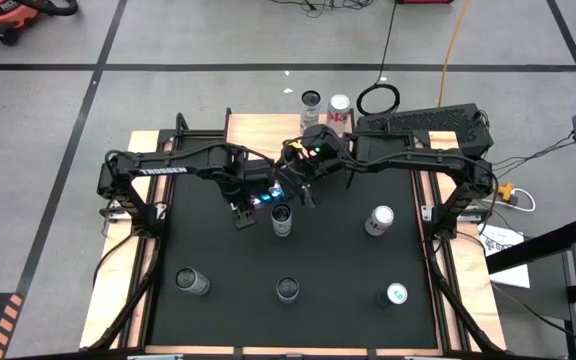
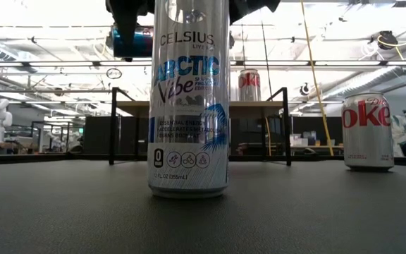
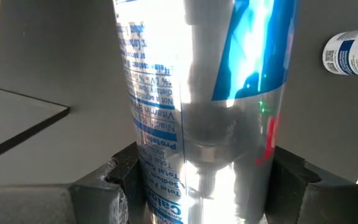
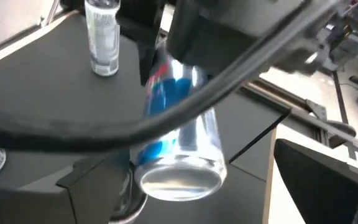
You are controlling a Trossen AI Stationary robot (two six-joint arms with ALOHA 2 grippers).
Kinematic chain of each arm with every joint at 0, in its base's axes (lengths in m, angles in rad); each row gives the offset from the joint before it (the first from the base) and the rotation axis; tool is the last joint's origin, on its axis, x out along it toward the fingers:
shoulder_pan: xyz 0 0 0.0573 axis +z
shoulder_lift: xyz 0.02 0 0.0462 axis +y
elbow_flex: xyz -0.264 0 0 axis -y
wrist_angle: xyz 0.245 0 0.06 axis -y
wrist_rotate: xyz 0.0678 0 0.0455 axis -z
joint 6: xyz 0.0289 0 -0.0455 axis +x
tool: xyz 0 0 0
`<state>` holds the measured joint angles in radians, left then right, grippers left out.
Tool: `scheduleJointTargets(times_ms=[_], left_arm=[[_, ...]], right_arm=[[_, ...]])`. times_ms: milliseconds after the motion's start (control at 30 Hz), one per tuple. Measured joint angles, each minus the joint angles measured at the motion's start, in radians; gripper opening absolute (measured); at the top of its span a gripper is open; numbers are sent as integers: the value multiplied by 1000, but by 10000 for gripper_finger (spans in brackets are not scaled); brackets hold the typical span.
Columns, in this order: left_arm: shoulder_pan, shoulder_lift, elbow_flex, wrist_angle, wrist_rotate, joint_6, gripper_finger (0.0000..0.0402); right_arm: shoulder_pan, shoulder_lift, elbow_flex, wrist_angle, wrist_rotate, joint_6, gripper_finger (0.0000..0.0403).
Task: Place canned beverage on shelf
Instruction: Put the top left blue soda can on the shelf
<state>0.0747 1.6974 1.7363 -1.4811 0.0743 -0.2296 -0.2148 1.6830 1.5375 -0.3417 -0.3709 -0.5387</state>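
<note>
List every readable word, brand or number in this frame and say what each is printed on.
"CELSIUS", "ARCTIC Vibe": tall can nearest the low camera.
"oke": silver can standing to its right.
"TROSSEN": left arm, high view.
"Protein", "Vitamin": can between the left tool's fingers.
"oke": silver can on the shelf.
Other small print: unreadable.

Cans spread over the surface (image 1: 218, 320), shelf (image 1: 278, 128) at the far edge.
Two cans (image 1: 326, 105) side by side on the shelf; one can (image 1: 282, 220) mid-surface; another (image 1: 379, 221) to its right; three more (image 1: 288, 290) along the near edge.
</note>
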Motion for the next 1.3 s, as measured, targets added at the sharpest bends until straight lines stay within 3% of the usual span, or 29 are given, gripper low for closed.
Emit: scheduleJointTargets(times_ms=[1300], left_arm=[[0,0,0,122,0,33,224]], right_arm=[[46,2,0,-25,5,37,382]])
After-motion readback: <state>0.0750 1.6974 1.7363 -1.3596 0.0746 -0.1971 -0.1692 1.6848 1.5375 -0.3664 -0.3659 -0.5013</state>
